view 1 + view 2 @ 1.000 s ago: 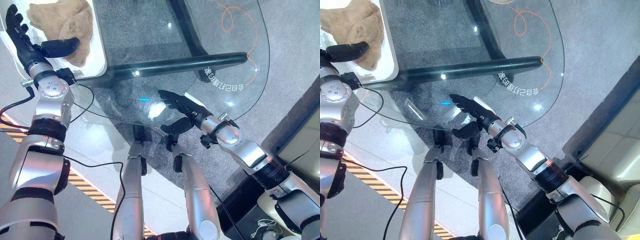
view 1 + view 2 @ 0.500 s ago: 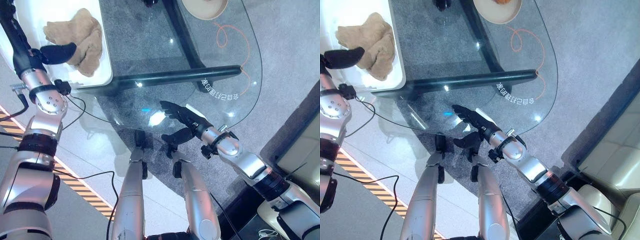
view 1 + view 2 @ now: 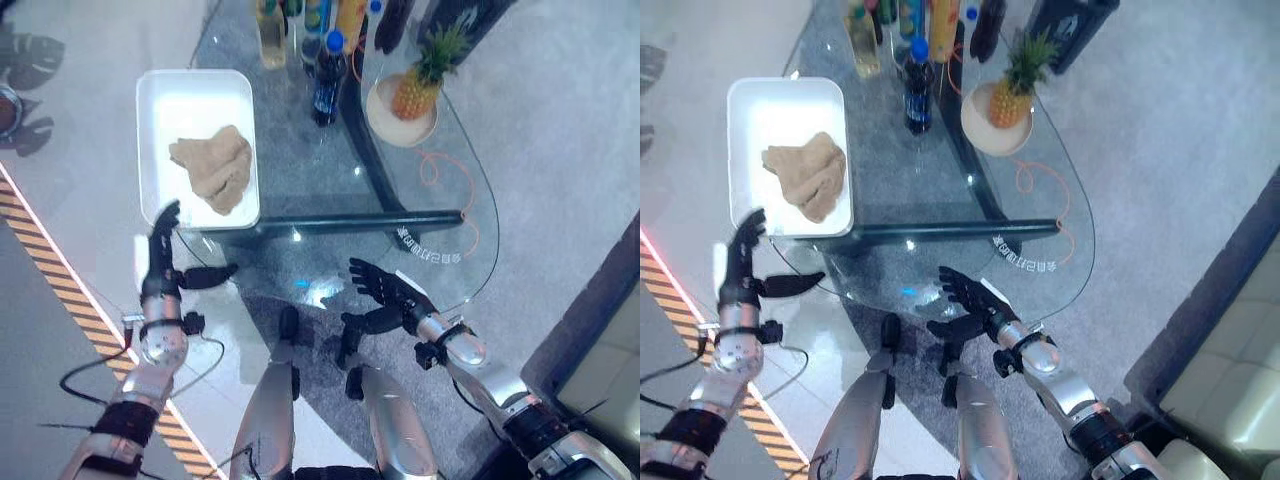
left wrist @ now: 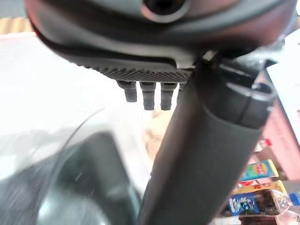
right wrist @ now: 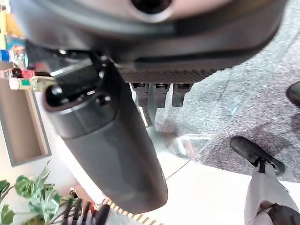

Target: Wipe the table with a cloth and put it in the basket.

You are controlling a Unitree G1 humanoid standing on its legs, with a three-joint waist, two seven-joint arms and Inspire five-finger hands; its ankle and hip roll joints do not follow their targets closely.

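Already the cloth [image 3: 212, 173] lies in the basket [image 3: 150, 150]; both hands [image 3: 162, 262] [image 3: 385, 290] spread, empty.

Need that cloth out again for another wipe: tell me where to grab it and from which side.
Pinch the raised crumpled fold in the middle of the cloth, coming from above with the open left hand, which is nearest. It lies bunched inside the white basket, whose walls block a sideways approach.

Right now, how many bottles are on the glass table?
At least 5, all clustered at the far end of the glass table: a blue-capped dark bottle nearest, and pale, green, yellow and dark ones behind. The frame edge may hide more.
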